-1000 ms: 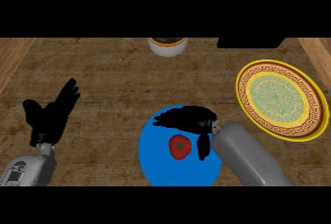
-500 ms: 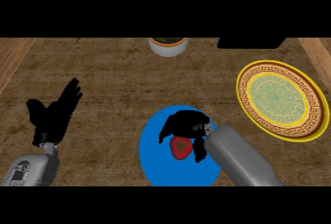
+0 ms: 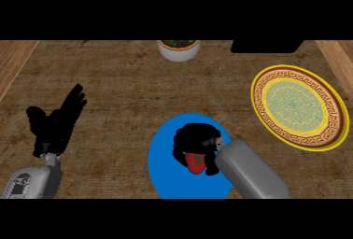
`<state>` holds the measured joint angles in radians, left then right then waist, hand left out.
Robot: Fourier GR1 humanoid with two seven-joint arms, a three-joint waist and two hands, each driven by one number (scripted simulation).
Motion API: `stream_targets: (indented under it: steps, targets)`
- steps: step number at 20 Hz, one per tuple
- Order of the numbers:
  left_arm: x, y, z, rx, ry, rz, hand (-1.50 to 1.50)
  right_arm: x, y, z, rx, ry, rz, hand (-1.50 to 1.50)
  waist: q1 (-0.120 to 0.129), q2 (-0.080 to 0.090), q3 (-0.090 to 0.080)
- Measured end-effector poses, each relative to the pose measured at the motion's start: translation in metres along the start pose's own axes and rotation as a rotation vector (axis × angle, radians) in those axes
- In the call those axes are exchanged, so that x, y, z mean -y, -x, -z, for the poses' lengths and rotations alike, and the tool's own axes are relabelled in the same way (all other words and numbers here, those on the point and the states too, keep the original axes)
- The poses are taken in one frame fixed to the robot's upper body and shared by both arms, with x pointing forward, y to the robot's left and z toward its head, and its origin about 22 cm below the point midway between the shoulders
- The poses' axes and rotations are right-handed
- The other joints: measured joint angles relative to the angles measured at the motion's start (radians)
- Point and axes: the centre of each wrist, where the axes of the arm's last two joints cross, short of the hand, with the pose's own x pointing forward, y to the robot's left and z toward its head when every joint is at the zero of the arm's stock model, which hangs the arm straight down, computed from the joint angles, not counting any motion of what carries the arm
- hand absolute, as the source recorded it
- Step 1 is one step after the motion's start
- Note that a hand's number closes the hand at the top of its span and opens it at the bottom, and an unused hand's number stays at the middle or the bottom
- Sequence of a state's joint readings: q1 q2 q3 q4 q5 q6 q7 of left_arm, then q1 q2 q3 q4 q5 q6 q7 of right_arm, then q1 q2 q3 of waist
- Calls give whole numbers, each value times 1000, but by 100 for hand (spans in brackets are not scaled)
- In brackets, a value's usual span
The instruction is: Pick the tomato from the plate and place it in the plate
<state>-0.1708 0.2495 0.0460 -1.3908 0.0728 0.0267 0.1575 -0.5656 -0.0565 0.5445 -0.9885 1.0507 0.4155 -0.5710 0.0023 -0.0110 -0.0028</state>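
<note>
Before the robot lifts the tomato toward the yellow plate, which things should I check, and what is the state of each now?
1. Right hand is over the tomato: ok.
2. Fingers curled round the tomato: ok, though how far they enclose it cannot be seen.
3. Tomato off the blue plate: cannot tell.
4. Yellow patterned plate has bare surface to receive it: ok.
5. Path between the two plates free of objects: ok; the white pot stands far back.
6. Left hand rests open at the left, away from the path: ok.
</note>
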Motion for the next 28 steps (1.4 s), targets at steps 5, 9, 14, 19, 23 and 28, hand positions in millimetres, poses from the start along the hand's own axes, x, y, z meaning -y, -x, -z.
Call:
stream_targets:
  steps: [5,9,14,19,23,28]
  targets:
    - [-11,7,-6,-15,-30,-7,0,-34,-6,-42,-71,104,71,150,-27,-11,2]
    - [-12,10,-10,-21,-46,-9,0,-58,-14,-91,-168,226,74,150,-44,-8,3]
    - [-13,9,-14,-20,-54,-7,0,-52,-38,-139,-236,504,16,150,-55,-5,3]
    - [-14,7,-13,-19,-50,-13,0,-34,-60,-177,-321,830,-48,150,-50,-1,3]
    - [-10,5,-9,-9,-30,-10,0,-24,-66,-211,-420,995,-40,150,-33,5,3]
    - [0,-3,-4,2,-16,-3,0,-12,-50,-239,-511,1094,64,150,-13,9,3]
